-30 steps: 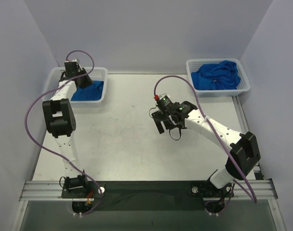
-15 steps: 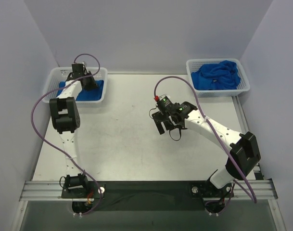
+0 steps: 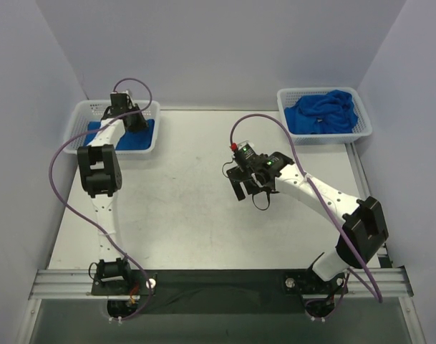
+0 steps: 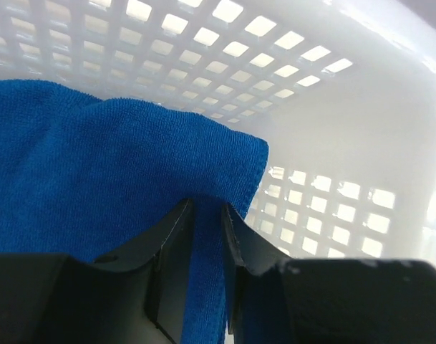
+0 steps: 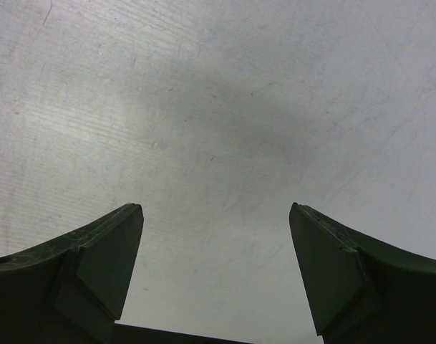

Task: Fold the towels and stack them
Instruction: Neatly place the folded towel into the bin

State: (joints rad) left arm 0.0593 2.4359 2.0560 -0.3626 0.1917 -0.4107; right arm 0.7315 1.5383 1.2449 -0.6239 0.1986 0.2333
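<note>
Having swung rightward across the left basket (image 4: 332, 107), the left pincer (image 4: 207, 208) is part open against the folded towel (image 4: 96, 165) lying inside it, probably finishing placement, while the right pincer (image 5: 214, 211) is hovering wide open above the bench (image 5: 218, 86).

Left pincer (image 3: 137, 123) reaches into the left basket (image 3: 76, 118) over a blue towel (image 3: 142, 137); right pincer (image 3: 240, 190) hovers above the table (image 3: 182, 215).

Scuffed table (image 3: 196, 215) bearing left basket (image 3: 156, 123), right basket (image 3: 325, 139)

Pale lavender walls (image 3: 225, 50) enclose a scuffed grey-white table (image 3: 196, 215) on 3 sides; a metal rail (image 3: 225, 283) edges its front.
</note>
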